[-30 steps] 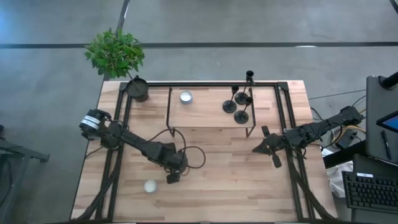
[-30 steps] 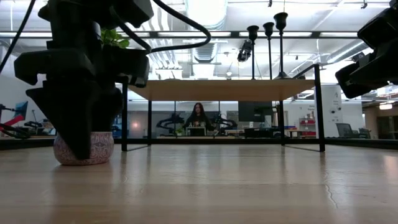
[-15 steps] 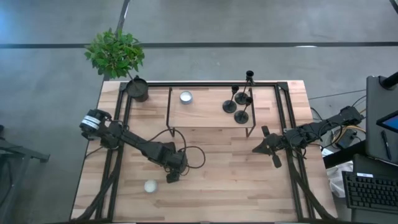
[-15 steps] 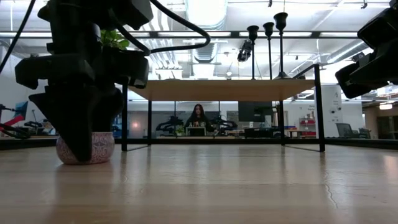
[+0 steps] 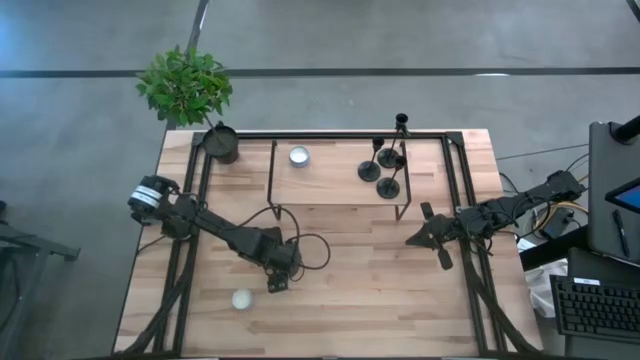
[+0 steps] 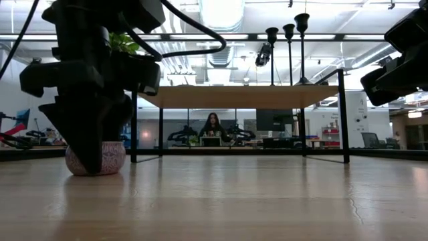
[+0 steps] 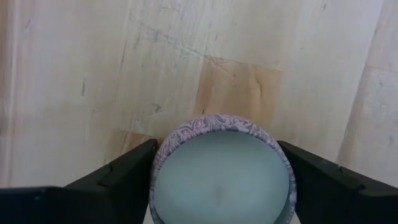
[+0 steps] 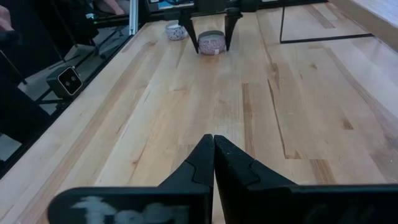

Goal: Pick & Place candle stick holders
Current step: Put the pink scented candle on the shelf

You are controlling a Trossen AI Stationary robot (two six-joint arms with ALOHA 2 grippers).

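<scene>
Spanning most of our view, the wooden table (image 5: 350, 300) carries a raised shelf (image 5: 335, 185) where three candle stick holders (image 5: 385, 170) stand. Our left gripper (image 7: 221, 186) brackets a patterned candle (image 7: 222, 171), fingers just beside its sides; right gripper (image 8: 214, 163) is closed, empty. No legible writing.

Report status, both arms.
Left gripper astride candle, grip unconfirmed. Right gripper shut, idle at right. Holders on shelf, untouched.
</scene>
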